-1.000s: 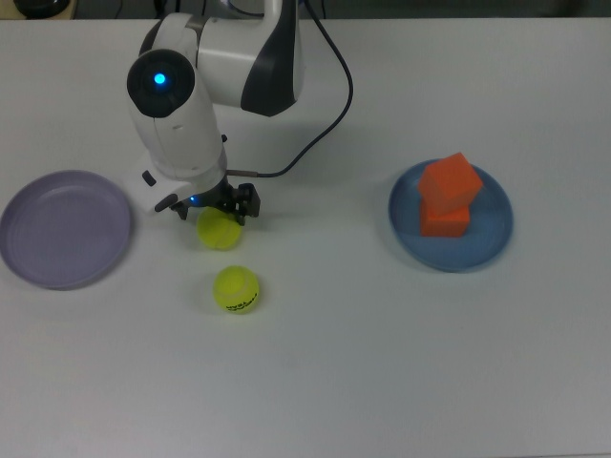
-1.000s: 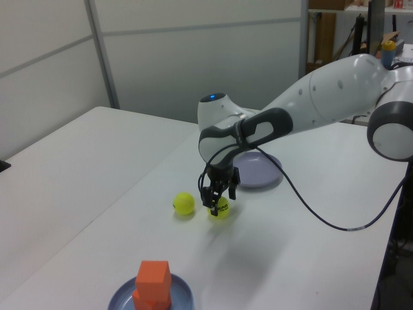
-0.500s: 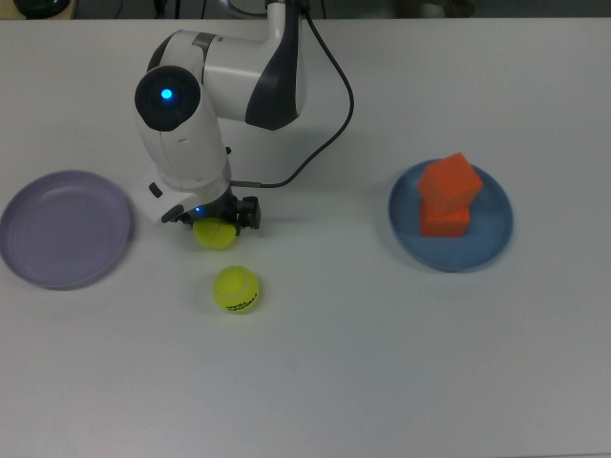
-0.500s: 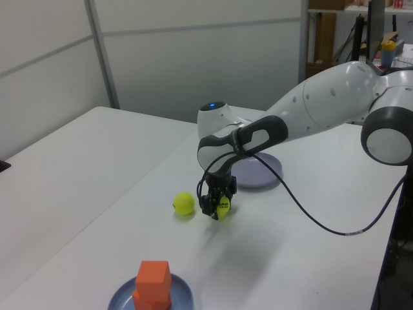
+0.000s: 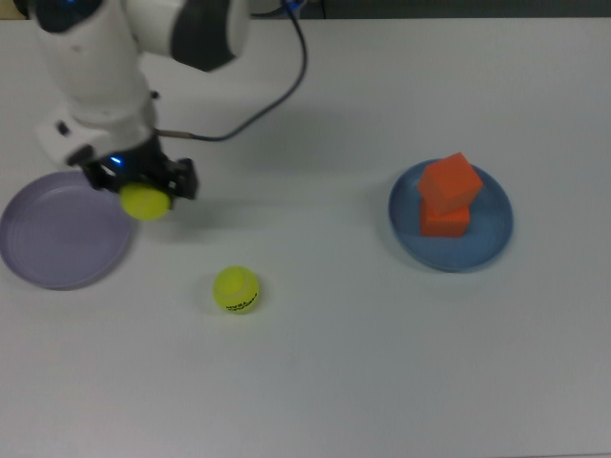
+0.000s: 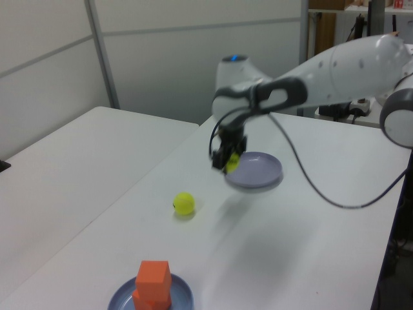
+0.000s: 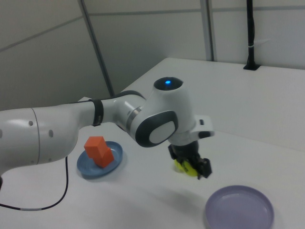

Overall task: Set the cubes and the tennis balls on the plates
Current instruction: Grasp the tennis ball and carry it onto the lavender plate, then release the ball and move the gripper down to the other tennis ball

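Note:
My gripper [image 5: 145, 196] is shut on a yellow-green tennis ball [image 5: 143, 202] and holds it in the air beside the right rim of the lavender plate [image 5: 59, 230] in the top view. In the left view the gripper [image 6: 227, 159] hangs with the ball [image 6: 231, 162] just at the near-left edge of the plate [image 6: 255, 170]. The right view shows the gripper [image 7: 193, 166], the held ball [image 7: 186, 166] and the plate [image 7: 239, 208]. A second tennis ball [image 5: 236, 289] lies on the table. Two orange cubes [image 5: 448, 196] are stacked on the blue plate [image 5: 489, 234].
The white arm [image 5: 115, 48] reaches in from the top view's upper left, with a black cable [image 5: 272, 95] trailing behind it. The white table [image 5: 363, 363] ends at a dark strip along the top view's upper edge.
The gripper has lifted the tennis ball off the table and carried it to the top view's left, toward the lavender plate. The other ball and the cubes have not moved.

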